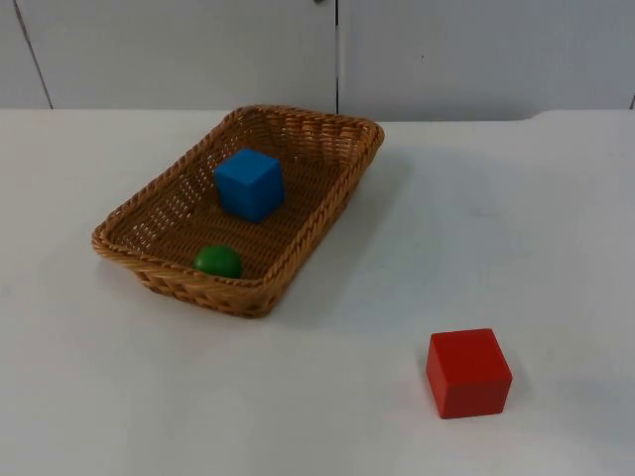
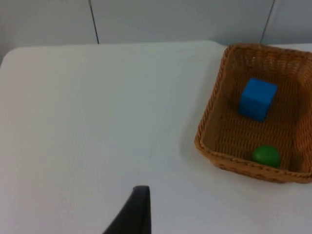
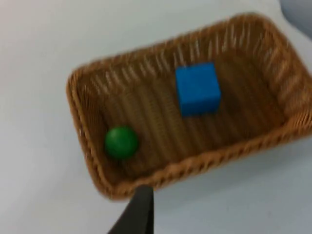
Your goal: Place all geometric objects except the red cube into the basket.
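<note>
A tan, brown-woven basket (image 1: 327, 213) sits on the white table (image 1: 516, 228). Inside it, a bright blue cube (image 1: 249, 183) at twelve o'clock and a green ball (image 1: 217, 261) at six. The cube (image 1: 468, 372) outside is plain red.

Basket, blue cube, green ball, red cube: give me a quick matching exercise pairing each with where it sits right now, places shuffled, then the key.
Things:
1. blue cube
2. green ball
3. red cube
4. basket

Places:
A. on the bare table, outside the wicker, toward the robot's right
B. inside the wicker, by the near short wall
C. on the table, toward the robot's left, holding two things
D. inside the wicker, toward the far end

Pairs: 1-D, 2-B, 3-A, 4-C
</note>
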Action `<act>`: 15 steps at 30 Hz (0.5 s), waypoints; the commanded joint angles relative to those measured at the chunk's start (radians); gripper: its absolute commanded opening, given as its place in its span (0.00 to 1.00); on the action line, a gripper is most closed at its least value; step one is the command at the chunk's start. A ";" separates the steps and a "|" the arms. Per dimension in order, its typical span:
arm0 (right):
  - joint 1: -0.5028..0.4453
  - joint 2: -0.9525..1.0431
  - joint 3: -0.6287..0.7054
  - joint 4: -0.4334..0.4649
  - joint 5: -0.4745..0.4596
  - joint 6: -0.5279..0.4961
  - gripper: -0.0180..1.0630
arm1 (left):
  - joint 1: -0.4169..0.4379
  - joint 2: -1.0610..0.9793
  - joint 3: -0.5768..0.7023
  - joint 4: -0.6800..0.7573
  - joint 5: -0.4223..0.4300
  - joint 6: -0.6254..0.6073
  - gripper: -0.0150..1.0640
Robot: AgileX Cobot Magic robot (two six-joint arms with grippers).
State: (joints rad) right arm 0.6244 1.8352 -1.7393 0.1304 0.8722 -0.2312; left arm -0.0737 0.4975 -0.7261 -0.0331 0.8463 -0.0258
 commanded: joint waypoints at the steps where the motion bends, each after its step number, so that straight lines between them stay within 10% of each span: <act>1: 0.000 -0.080 0.126 0.006 -0.101 0.000 0.85 | 0.005 -0.033 0.004 -0.013 0.019 0.003 0.99; 15: 0.000 -0.642 0.772 0.008 -0.270 0.047 0.85 | 0.005 -0.228 0.005 -0.030 0.168 0.082 0.99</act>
State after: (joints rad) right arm 0.6244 1.2205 -0.9845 0.1304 0.6199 -0.1955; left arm -0.0737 0.2795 -0.7261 -0.0501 1.0095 0.0475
